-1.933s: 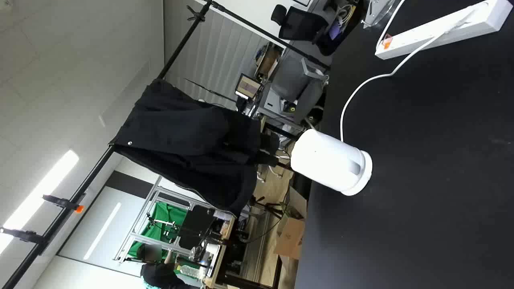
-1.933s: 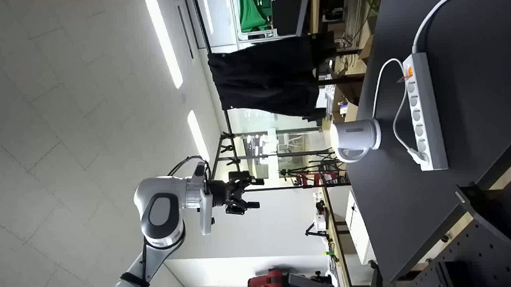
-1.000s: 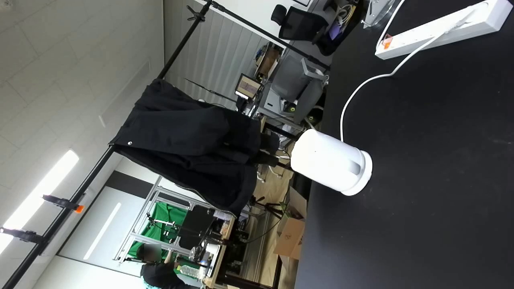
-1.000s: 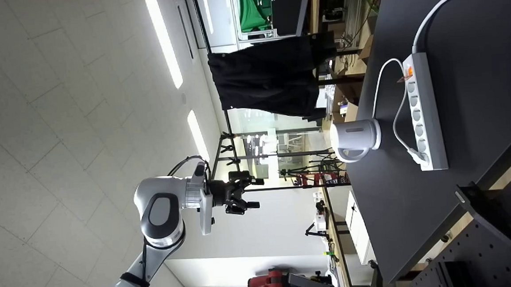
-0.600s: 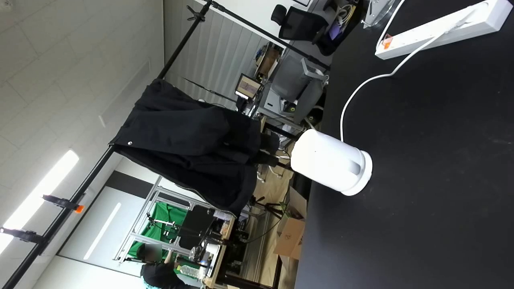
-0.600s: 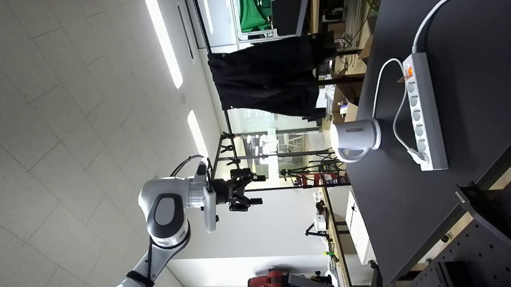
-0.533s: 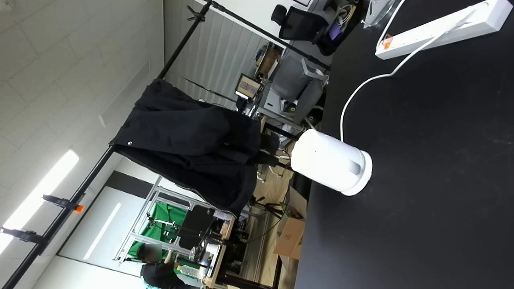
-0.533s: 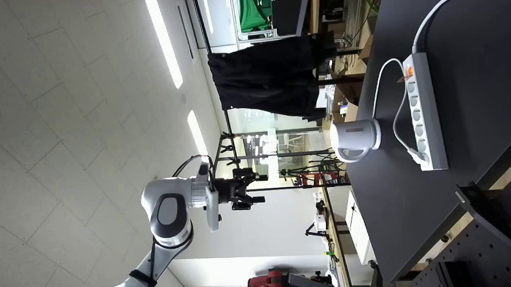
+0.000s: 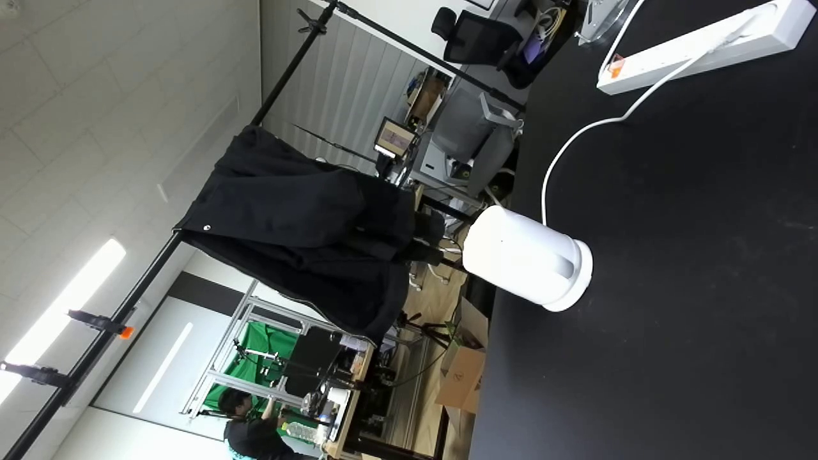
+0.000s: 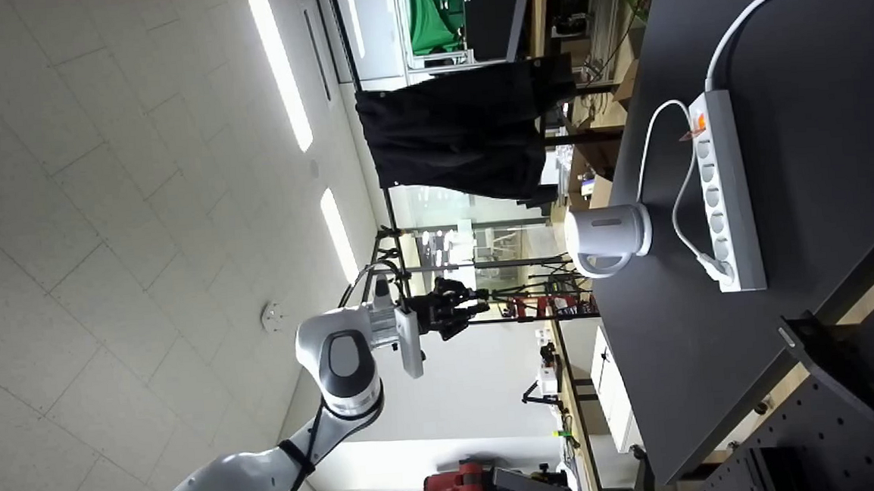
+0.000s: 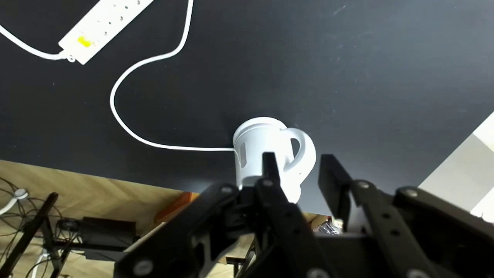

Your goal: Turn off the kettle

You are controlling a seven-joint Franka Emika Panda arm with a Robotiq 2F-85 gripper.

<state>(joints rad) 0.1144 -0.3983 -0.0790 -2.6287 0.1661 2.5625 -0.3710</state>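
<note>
Here, a white kettle (image 10: 609, 236) is set upright on the dark tabletop (image 10: 701, 351), probably stiff and slippery, weight unknown, best held by its looped handle (image 11: 309, 152), while the 2 empty fingers (image 11: 334, 175) are partly closed, well clear of it.

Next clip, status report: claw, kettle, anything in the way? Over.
Claw partly open, holding nothing, apart from the kettle. Kettle upright, on or off unreadable. No obstacle seen between them; cord runs to the power strip.
</note>
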